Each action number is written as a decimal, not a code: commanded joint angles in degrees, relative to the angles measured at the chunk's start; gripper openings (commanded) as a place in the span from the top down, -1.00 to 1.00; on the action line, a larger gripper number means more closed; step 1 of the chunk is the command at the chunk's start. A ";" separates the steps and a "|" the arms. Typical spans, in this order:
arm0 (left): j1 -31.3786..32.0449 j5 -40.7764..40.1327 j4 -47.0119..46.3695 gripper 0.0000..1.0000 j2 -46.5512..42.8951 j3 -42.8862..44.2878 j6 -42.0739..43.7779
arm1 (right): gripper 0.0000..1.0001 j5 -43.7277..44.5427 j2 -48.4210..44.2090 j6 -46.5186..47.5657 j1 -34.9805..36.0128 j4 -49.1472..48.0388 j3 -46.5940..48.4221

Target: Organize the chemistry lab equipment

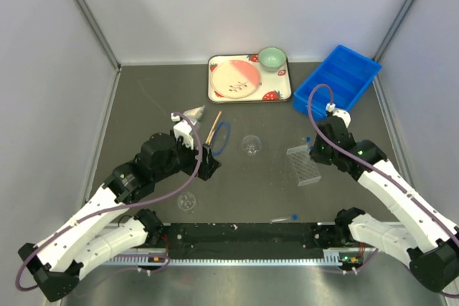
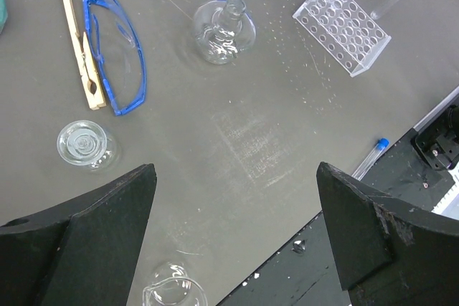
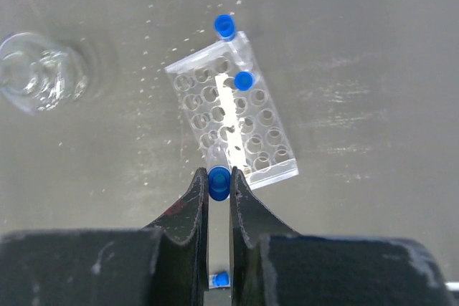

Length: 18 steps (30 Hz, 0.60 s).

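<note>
Blue-capped tube (image 3: 219, 183) pinched in R jaws at rack (image 3: 267, 142) edge; L jaws apart.

I'm scanning everything on the table (image 1: 272, 191) from all three views, and there's no lettering, label, brand or number I can read.

- Your left arm (image 1: 107, 209) reaches forward and inward from its base, with the elbow bent and the wrist aimed to the right.
- Your left pincer (image 2: 235, 173) is tilted only partly down, its 2 fingers spread wide apart.
- Your right arm (image 1: 401, 195) stretches forward and to the left, with the wrist tipped downward.
- Your right pincer (image 3: 219, 177) has its 2 fingers closed on a blue-capped tube (image 3: 219, 183), with the cap sitting at the fingertips.
</note>
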State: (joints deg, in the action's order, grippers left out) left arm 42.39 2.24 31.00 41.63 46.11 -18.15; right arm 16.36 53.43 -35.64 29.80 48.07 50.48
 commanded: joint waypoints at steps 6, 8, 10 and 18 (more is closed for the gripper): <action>0.06 0.84 -1.12 -0.97 0.30 1.18 -0.48 | 1.00 12.64 3.61 -6.10 -0.97 1.58 -0.56; 0.06 1.36 -1.12 -0.98 0.65 1.00 -0.22 | 1.00 14.13 4.93 -6.81 -1.15 1.41 -0.56; 0.06 1.36 -1.21 -0.97 1.00 1.00 -0.04 | 1.00 15.63 6.15 -7.25 -1.15 1.15 -0.47; 0.06 1.45 -1.12 -0.97 2.14 1.09 1.28 | 1.00 15.11 8.97 -6.73 -2.12 -2.28 -0.29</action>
State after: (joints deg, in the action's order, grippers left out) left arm 42.39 3.40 31.31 43.55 46.11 -17.87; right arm 30.00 61.65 -41.82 28.60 48.75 49.84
